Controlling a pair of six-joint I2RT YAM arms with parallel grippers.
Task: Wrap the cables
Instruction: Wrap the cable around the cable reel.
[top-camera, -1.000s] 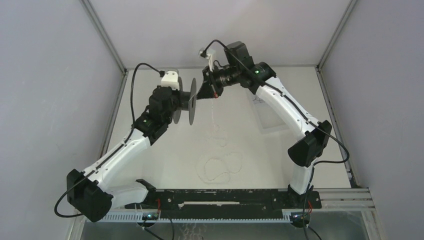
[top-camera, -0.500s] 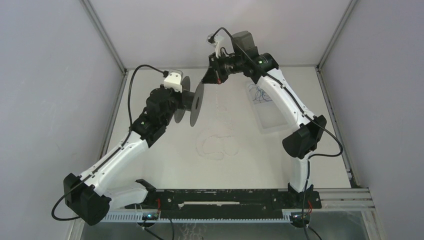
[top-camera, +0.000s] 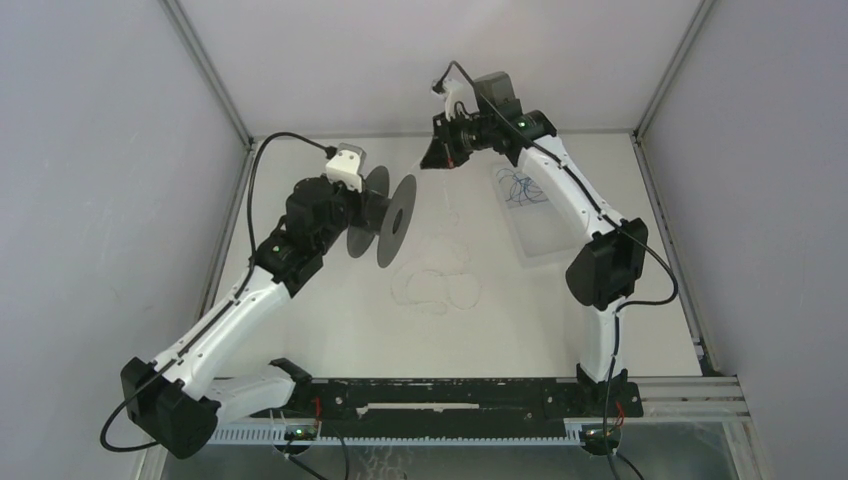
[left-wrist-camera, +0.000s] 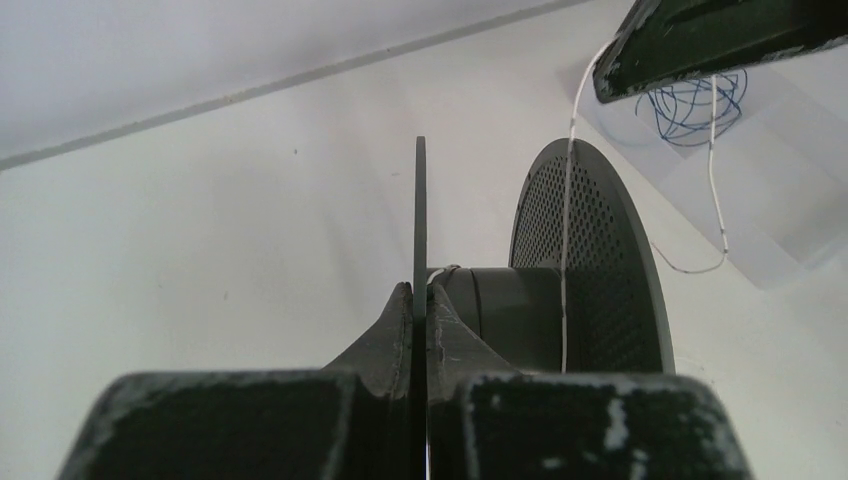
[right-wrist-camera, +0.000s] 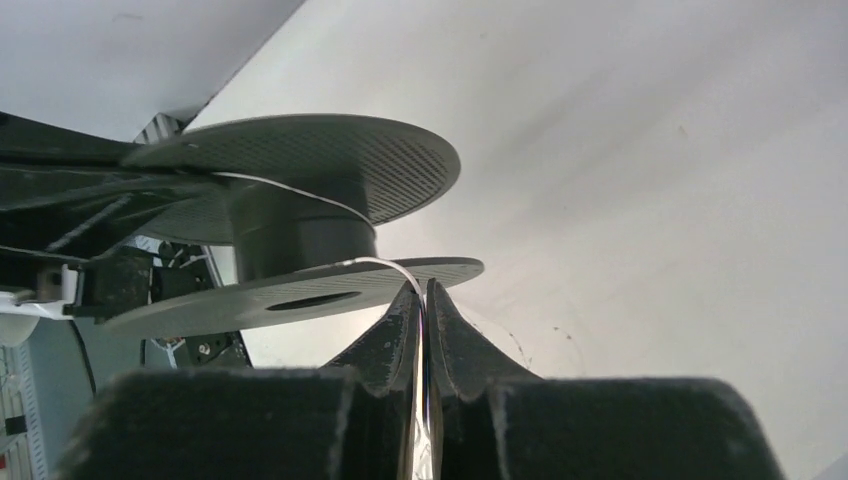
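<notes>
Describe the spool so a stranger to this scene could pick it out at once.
Above the white table, find the left gripper. It pinches one flange of the black spool: two round discs on a hub, unlike the thin white cable running onto it.

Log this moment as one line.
left hand: shut on spool | right hand: shut on cable | cable: runs to spool hub, loops on table
</notes>
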